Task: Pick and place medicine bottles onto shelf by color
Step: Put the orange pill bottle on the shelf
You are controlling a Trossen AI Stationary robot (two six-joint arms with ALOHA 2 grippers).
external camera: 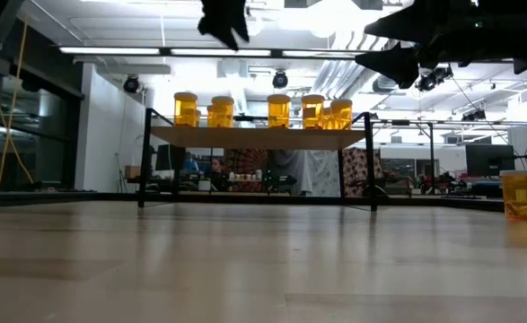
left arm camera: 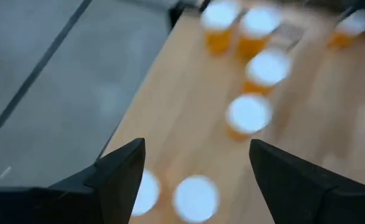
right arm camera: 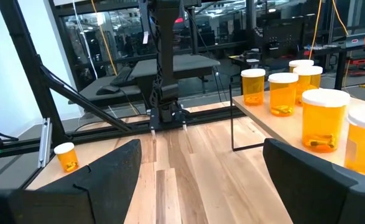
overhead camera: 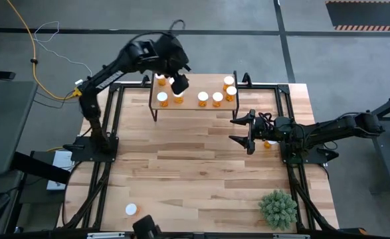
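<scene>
The shelf [overhead camera: 193,106] stands at the table's far middle and carries several amber medicine bottles [overhead camera: 202,99] with white caps, upright on their bases. My left gripper [overhead camera: 176,74] hovers open above the shelf's left end; its wrist view shows the caps [left arm camera: 249,115] below and nothing between its fingers [left arm camera: 120,177]. My right gripper [overhead camera: 244,133] waits open and level above the table's right part, pointing left across the table. One bottle [overhead camera: 269,141] stands on the table beside the right arm, and another [overhead camera: 131,210] near the front left corner.
A spiky green plant [overhead camera: 278,207] sits at the table's front right corner. Black frame rails [overhead camera: 108,126] run along both table sides. Bare planks [overhead camera: 188,172] lie between the shelf and the near edge. The low view shows the lone bottle [external camera: 522,193] at right.
</scene>
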